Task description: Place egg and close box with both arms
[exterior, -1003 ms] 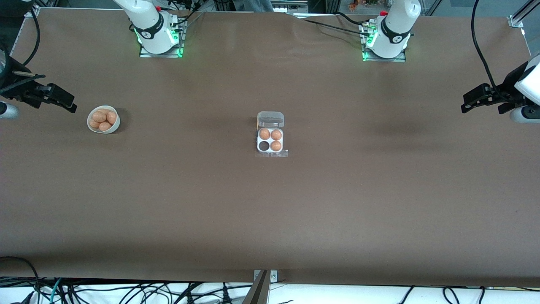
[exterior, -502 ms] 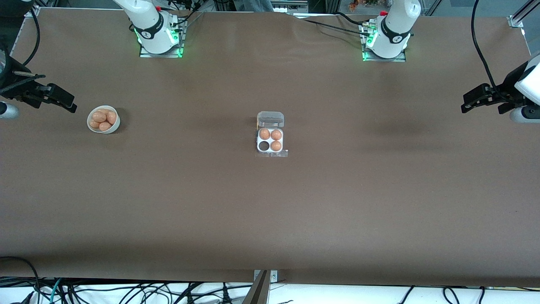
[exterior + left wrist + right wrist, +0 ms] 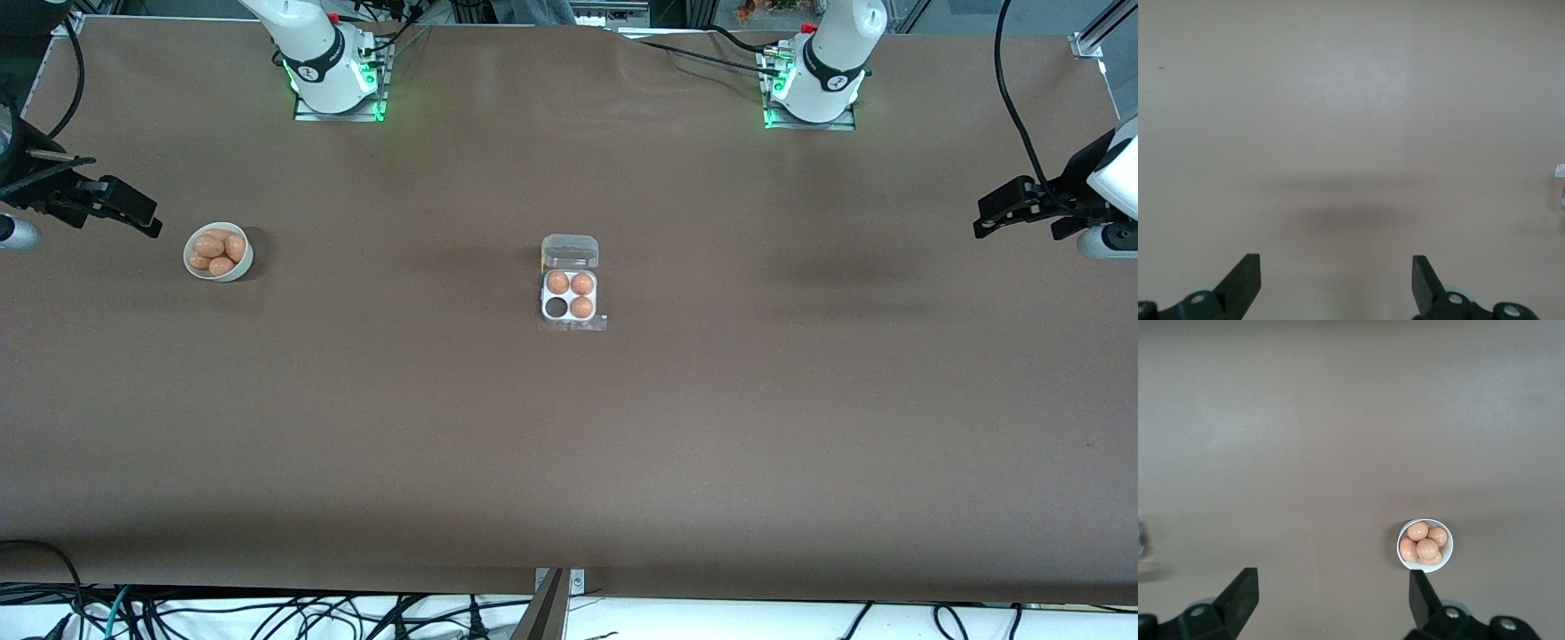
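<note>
The box (image 3: 569, 296) sits mid-table, a white four-cell tray with its clear lid (image 3: 570, 252) folded back toward the robots' bases. Three of its cells hold orange-brown eggs and one cell (image 3: 556, 308) is dark and empty. More eggs, such as the egg (image 3: 212, 246) (image 3: 1427, 549), lie in a white bowl (image 3: 229, 275) (image 3: 1399, 547) toward the right arm's end. My right gripper (image 3: 133, 213) (image 3: 1333, 597) hangs open and empty beside that bowl. At the left arm's end of the table, my left gripper (image 3: 996, 209) (image 3: 1336, 280) is open above bare tabletop.
The whole table has a smooth brown top. The arm bases (image 3: 338, 84) (image 3: 811, 93) glow green at its edge farthest from the front camera. Cables hang past the table's front edge (image 3: 267, 613).
</note>
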